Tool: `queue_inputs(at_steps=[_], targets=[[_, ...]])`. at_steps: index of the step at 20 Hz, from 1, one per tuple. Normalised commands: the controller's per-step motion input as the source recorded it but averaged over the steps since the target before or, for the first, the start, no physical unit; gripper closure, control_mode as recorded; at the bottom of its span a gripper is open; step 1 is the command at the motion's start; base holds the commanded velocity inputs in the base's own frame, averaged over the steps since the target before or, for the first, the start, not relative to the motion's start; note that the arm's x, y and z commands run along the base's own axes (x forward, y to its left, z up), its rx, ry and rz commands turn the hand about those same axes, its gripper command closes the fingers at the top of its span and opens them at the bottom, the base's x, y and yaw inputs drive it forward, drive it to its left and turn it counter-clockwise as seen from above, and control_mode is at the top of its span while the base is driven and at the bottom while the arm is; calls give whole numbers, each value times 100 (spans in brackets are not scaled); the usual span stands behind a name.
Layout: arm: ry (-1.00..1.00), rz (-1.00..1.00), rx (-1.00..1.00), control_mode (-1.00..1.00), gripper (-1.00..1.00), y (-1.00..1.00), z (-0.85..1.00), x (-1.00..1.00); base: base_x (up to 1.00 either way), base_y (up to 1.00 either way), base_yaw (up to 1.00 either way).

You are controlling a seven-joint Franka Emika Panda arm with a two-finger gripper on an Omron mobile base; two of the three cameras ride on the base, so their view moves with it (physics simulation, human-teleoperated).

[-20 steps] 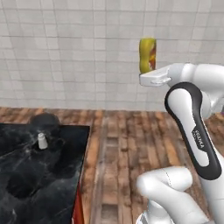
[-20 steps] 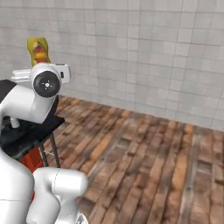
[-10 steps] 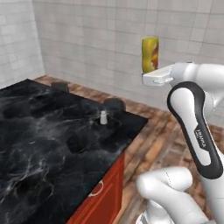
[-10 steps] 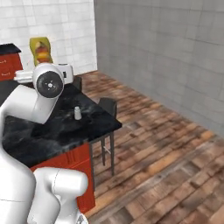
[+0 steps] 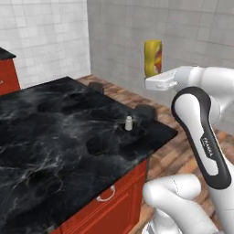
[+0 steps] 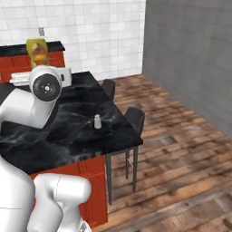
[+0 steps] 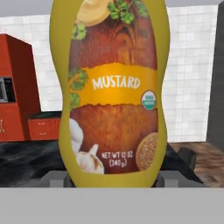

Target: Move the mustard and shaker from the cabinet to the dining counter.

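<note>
- The mustard, a yellow squeeze bottle with a red-brown label, rides upright in the pincer, clamped at its base, in the air close to the robot.
- Its foot is hidden by the hand.
- The shaker stands upright near a corner of the counter.

White tiled walls meet a plain grey wall at the corner, above a reddish-brown plank floor. Two dark stools stand beside the island (its drawer fronts red), with red cabinetry farther back.
</note>
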Motion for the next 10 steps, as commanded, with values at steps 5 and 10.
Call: queue_inputs(at_steps=[5,10], targets=[[0,0,0,100,100,0,0,0,19,-33,48],[0,0,0,100,100,0,0,0,16,-40,39]])
